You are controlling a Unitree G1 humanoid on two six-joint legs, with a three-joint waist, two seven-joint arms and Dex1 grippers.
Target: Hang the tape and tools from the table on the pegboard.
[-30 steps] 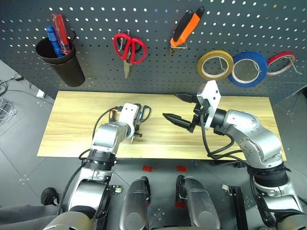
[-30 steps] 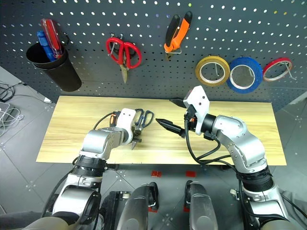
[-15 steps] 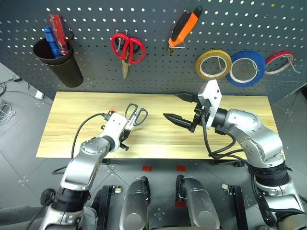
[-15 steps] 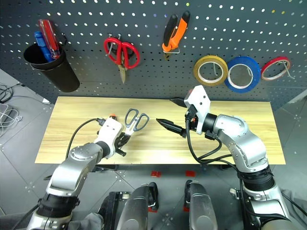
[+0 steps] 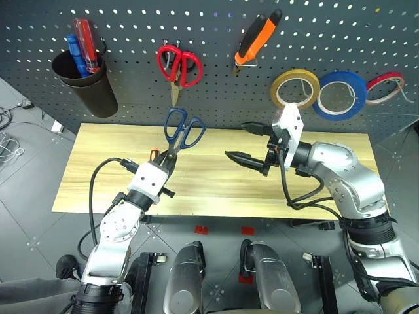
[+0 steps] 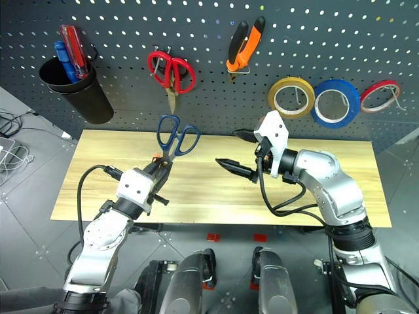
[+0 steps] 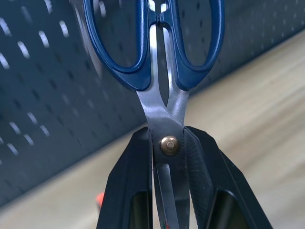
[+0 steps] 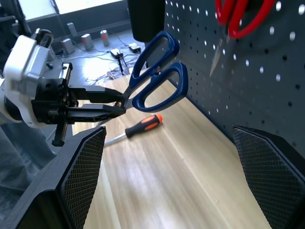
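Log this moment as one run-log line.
left gripper: shut on scissors at pivot, loops up, above table | right gripper: open, empty | screwdriver: on table | pliers, yellow tape: on pegboard

I see a black cup with red and blue screwdrivers, red-looped scissors hanging point down — then blue and red tape rolls.
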